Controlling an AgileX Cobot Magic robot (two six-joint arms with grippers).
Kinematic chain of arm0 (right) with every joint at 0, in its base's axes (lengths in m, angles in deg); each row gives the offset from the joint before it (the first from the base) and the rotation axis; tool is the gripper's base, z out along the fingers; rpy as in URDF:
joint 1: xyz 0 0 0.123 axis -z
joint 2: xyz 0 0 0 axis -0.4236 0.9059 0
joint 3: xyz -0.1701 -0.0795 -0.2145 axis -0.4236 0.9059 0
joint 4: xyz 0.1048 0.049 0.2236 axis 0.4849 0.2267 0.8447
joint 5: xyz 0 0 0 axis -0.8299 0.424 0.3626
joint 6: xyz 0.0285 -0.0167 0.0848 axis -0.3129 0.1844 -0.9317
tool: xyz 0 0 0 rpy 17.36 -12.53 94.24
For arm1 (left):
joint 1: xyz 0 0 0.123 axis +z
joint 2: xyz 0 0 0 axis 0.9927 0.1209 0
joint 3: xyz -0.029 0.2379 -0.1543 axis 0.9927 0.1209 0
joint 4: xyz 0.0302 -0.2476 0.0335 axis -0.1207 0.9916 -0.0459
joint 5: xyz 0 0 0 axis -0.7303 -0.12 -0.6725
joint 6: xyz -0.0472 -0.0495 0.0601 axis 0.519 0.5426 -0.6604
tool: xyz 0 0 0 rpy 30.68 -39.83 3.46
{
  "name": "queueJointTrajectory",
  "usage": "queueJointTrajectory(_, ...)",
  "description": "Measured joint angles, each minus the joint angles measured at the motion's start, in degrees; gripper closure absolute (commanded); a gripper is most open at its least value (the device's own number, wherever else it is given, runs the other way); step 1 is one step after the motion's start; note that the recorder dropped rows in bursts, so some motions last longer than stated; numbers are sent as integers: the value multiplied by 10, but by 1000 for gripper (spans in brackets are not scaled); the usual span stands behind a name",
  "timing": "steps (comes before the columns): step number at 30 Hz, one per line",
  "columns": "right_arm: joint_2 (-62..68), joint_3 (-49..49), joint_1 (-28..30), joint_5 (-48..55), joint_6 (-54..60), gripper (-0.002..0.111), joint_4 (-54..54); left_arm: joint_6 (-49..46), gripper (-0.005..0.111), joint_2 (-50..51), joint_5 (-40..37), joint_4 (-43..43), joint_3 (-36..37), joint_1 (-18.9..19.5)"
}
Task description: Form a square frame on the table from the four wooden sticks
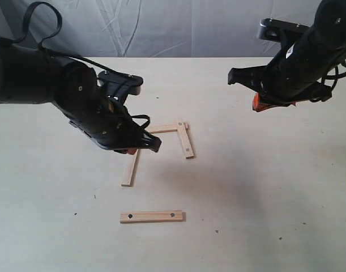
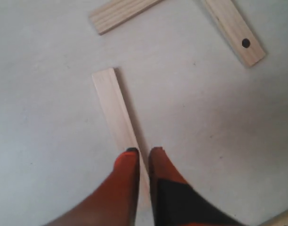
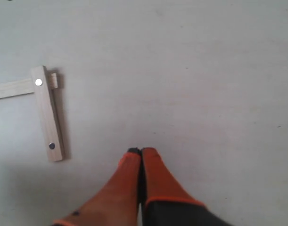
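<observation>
Stick (image 1: 129, 170) pinched by left pincer (image 2: 144, 151), lying near-to-far

The left gripper's (image 2: 144, 153) orange fingertips (image 2: 129, 162) stand narrowly apart over one end of a plain stick (image 2: 113, 108) lying on the table (image 2: 49, 141); a grip cannot be confirmed. Beyond that stick's far end lie a second stick (image 2: 122, 12) and a holed stick (image 2: 233, 28).

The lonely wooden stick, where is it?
Exterior view: the flat pale wooden stick lies alone on the cream table, left of centre, below the other sticks.
</observation>
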Motion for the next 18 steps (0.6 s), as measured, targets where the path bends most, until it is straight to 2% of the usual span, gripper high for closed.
queueJointTrajectory(2,0,0,7,5,0,108,-1,9,69,21,5,-7,-7,0)
queueJointTrajectory(10,0,0,8,6,-1,108,-1,69,70,87,29,-45,-11,-1)
queueJointTrajectory(12,0,0,8,6,-1,108,-1,71,75,91,30,-45,-11,-1)
queueJointTrajectory(18,0,0,8,3,-1,108,-1,71,99,100,32,-49,-12,-1)
